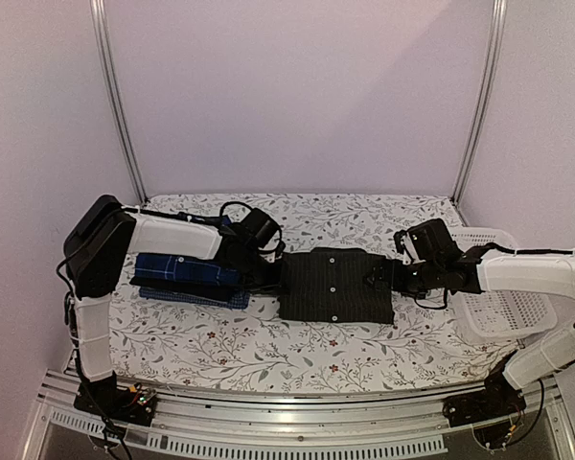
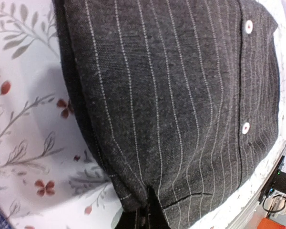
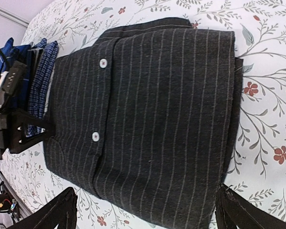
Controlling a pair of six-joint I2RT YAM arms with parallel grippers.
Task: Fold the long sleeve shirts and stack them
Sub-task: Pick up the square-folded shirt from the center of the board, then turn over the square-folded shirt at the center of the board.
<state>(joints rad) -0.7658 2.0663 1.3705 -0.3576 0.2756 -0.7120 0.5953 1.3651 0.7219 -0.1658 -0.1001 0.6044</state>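
Note:
A folded black pinstripe shirt [image 1: 335, 286] lies flat in the middle of the table, buttons up. It fills the left wrist view [image 2: 181, 95] and the right wrist view [image 3: 157, 119]. My left gripper [image 1: 271, 271] is at the shirt's left edge, and its jaws [image 2: 145, 215] are shut, pinching the shirt's folded edge. My right gripper [image 1: 391, 276] is at the shirt's right edge, wide open [image 3: 148, 217], with a fingertip [image 3: 66, 210] on each side of the near edge, not holding it. A folded blue-and-navy plaid shirt [image 1: 187, 273] lies on a stack at the left.
A white mesh basket [image 1: 506, 297] stands at the right edge under my right arm. The table has a floral cloth [image 1: 249, 345]. The plaid stack [image 3: 38, 81] sits just behind my left gripper [image 3: 9, 129] in the right wrist view.

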